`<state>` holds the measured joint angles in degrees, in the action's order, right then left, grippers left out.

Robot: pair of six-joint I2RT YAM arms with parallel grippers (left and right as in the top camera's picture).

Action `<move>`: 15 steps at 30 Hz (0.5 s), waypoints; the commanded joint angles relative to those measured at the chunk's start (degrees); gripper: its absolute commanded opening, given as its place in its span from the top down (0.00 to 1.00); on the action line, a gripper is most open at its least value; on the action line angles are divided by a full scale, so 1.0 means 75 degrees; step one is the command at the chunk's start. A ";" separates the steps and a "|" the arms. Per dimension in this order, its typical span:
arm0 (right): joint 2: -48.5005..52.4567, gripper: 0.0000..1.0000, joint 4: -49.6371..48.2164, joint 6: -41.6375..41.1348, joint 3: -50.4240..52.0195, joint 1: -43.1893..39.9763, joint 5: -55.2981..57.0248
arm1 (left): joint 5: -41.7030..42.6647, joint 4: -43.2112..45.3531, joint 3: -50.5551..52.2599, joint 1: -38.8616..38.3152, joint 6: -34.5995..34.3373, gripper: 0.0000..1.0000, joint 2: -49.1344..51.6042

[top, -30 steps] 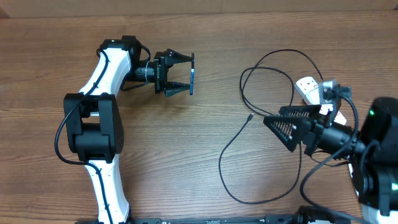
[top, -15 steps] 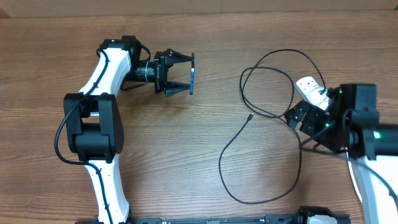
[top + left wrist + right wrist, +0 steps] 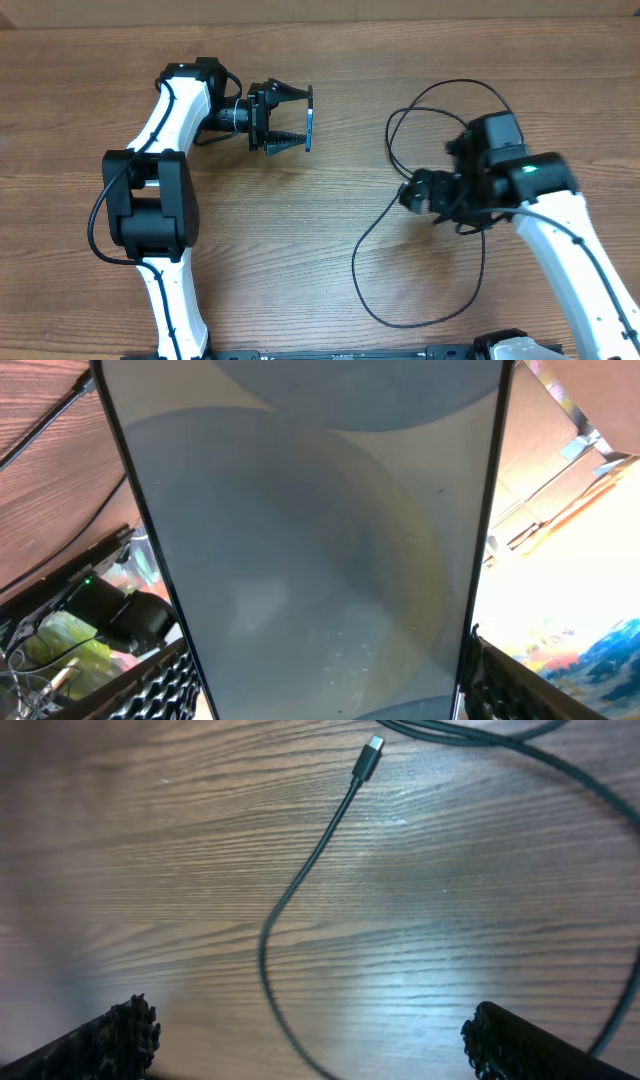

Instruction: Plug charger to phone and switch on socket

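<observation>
Plainly at the fetch-the-plug step. Up in the upper left-centre of the overhead frame: phone (image 3: 309, 118), clamped edge-on in the left gripper (image 3: 292, 118); fills the left wrist view, with fingers (image 3: 155, 688) tight against both long edges.

Down at centre right: right gripper (image 3: 418, 192), spread wide, holding nothing, poised over the charger (image 3: 263, 948) on the counter (image 3: 300, 250). Seen from the right wrist: connector (image 3: 368, 760) lying flat at the top centre of frame, ahead of the open fingertips and a touch right of the midline. Long axis slanting from upper right to lower left, cable trailing off toward the lower left between the fingertips.

Calls for a short push forward, probably, plus a wrist turn to close across the plug rather than along it. Nearer arm by far: the right. Phone well apart, off to the left of the frame.

Count: one phone, one charger with one free connector, two grippers. No socket in sight, perhaps hidden under the right arm at the right of the overhead frame.
</observation>
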<state>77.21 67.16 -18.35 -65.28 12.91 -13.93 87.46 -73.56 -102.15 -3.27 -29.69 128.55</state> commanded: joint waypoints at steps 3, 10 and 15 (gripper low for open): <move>-0.0090 0.00 -0.0560 -0.0761 -0.0344 0.1492 0.1679 | 0.0420 -0.0020 -0.0216 0.0035 -0.0020 0.24 0.0035; -0.0093 0.00 -0.2171 -0.0306 -0.0449 0.1982 0.0449 | 0.0423 -0.0023 -0.0216 0.0035 -0.0017 0.24 0.0035; -0.0093 0.00 -0.2224 -0.0326 -0.1239 0.1985 0.0533 | 0.0423 -0.0023 -0.0216 0.0035 -0.0017 0.24 0.0035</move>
<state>77.21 50.98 -21.56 -69.08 27.46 -9.19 87.46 -73.58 -102.15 -3.27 -29.69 128.55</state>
